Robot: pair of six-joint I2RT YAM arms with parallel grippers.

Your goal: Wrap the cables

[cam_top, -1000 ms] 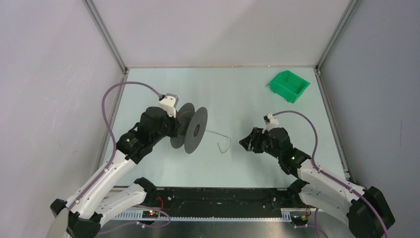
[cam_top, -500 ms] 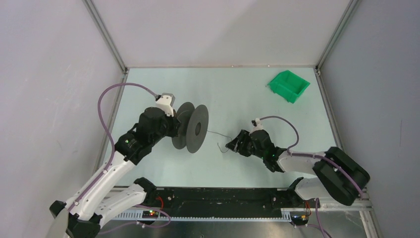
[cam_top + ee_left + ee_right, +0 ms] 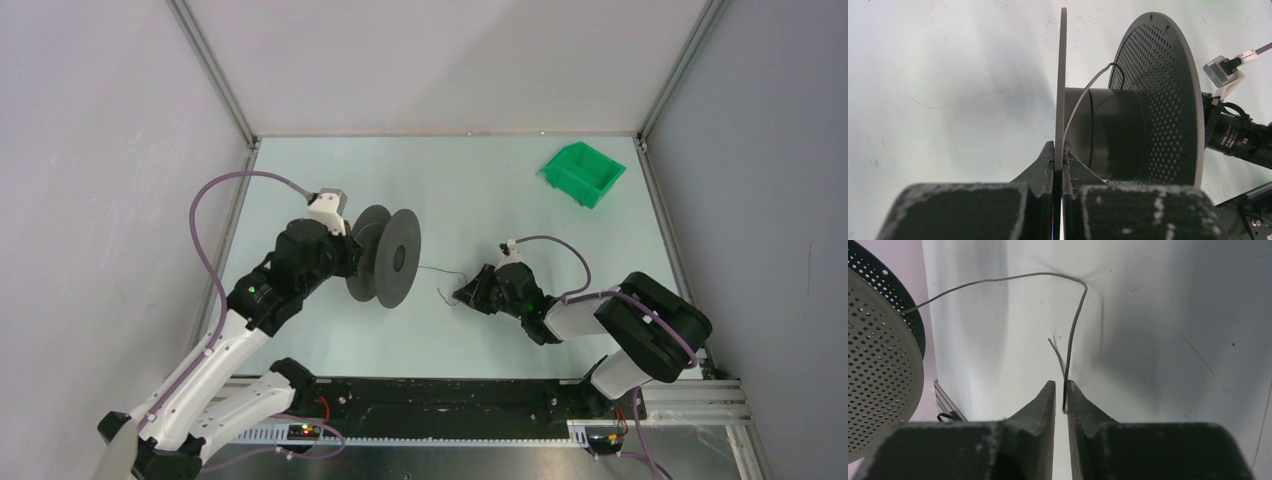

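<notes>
Dark, hair-thin cable (image 3: 1074,325) sits in the narrow slot of my right end effector (image 3: 1061,386), with its loose tail sticking out free beyond the fingertips. The jaws are nearly together, yet a sliver of light shows beside the strand, so I cannot tell whether it is truly pinched or only fenced in. From there the cable climbs, bends sharply and runs above the pale counter (image 3: 1158,315) towards the perforated disc of the spool (image 3: 878,380). My left end effector (image 3: 1058,150) is clenched on the rim of the spool's near disc, holding it on edge with the hub crosswise. A loop of cable rises past the hub and appears to hook into the far disc. From overhead, the free length between the spool and the right end effector is short and slack, and a green bin (image 3: 583,172) stands well apart at the far right. My worry is the grip: a strand this fine could slide out of the slot the moment I pull it taut, then spring back into curls. Pulling too hard, I judge, could drag the hooked end out of the disc or twist the spool in its thin rim hold. Too little tension would leave the turns loose and slipping off the hub.
</notes>
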